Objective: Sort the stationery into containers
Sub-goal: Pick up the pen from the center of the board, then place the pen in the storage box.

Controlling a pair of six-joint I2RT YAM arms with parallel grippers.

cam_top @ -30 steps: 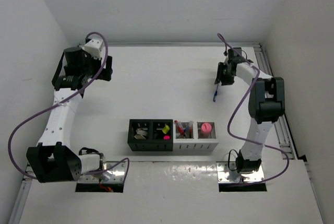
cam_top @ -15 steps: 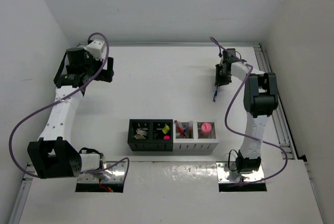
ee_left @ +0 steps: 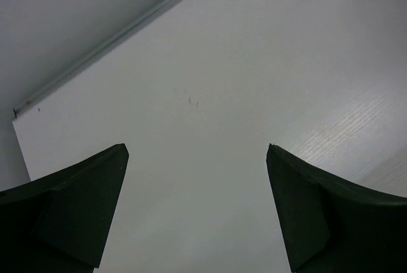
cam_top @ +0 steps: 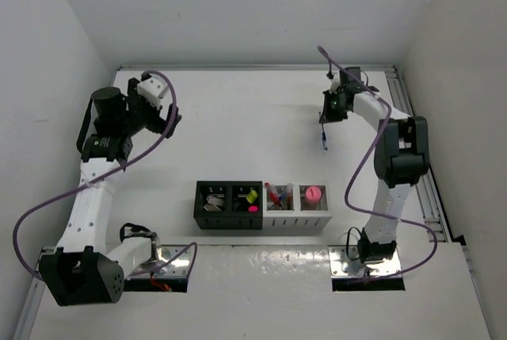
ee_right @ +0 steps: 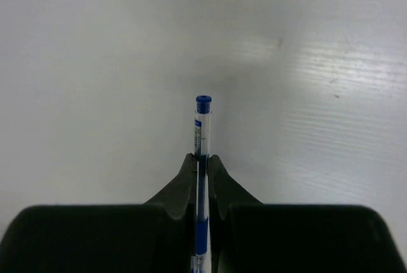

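Right gripper jaws are pinched tight on the blue pen. In the wrist view the pen runs straight up the slot between the fingers, and its blue end sticks out past the fingertips at 12 o'clock. Can't tell whether the pen is off the table or touching it.

Left gripper jaws are wide apart with only bare table between them.

In the top view:
- Right gripper sits at about 1 o'clock on the table, with the pen pointing from it toward 6 o'clock.
- Left gripper is at about 10 o'clock, well apart from everything.
- Four bins stand in a touching row near 6 o'clock, black pair on the left and white pair on the right.

Bin contents, left to right:
- Bin 1: pale erasers.
- Bin 2: yellow highlighter and pink highlighter.
- Bin 3: pens.
- Bin 4: glue stick, pink cap up.

The held pen is well apart from the bins, at roughly 1 o'clock from them.
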